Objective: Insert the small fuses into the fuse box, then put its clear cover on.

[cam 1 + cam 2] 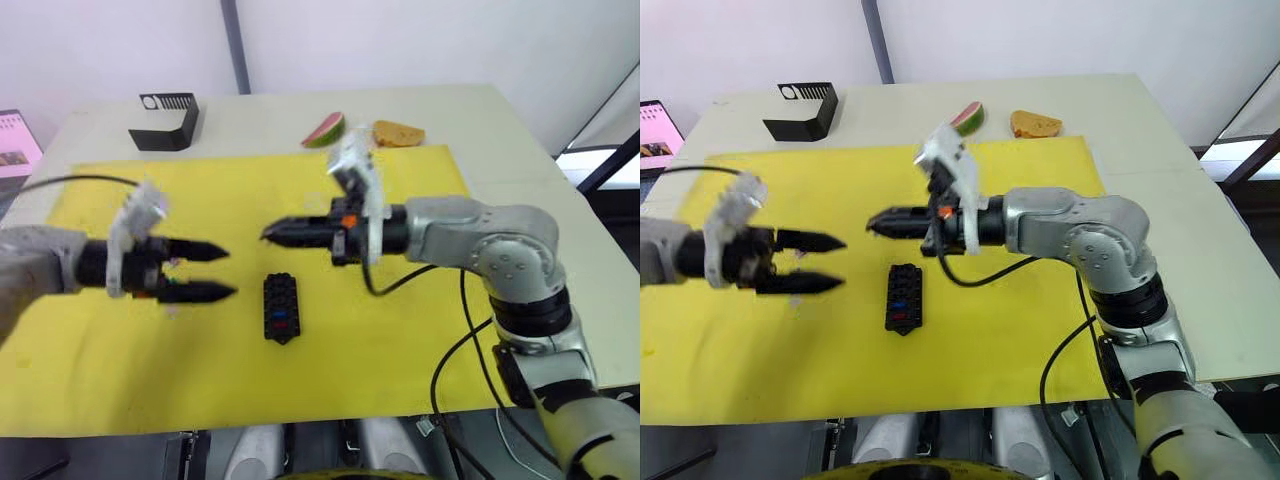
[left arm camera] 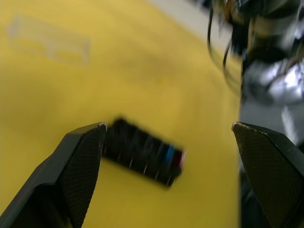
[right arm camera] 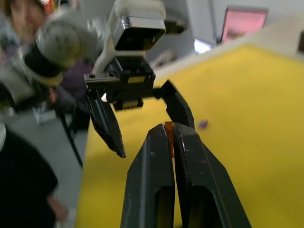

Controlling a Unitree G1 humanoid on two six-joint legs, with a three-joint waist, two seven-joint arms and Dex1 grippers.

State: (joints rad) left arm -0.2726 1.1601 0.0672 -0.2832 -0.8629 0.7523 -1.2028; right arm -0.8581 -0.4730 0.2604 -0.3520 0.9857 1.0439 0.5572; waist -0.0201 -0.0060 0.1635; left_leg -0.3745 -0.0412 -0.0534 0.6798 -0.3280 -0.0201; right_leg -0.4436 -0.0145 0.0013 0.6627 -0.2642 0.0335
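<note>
Black fuse box (image 1: 280,307) with blue and red fuses seated, laid on a yellow mat (image 1: 400,330). A brown, possibly orange, fuse (image 3: 168,129) is pinched by black fingers. A purple fuse (image 3: 203,124) and transparent cover (image 2: 48,40) are shown.

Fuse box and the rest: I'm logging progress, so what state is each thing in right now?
fuse box: flat on the yellow mat, blue and red fuses seated
left gripper: open, empty
right gripper: shut on brown fuse
clear cover: lying on the mat, off the box
purple fuse: loose on mat
</note>
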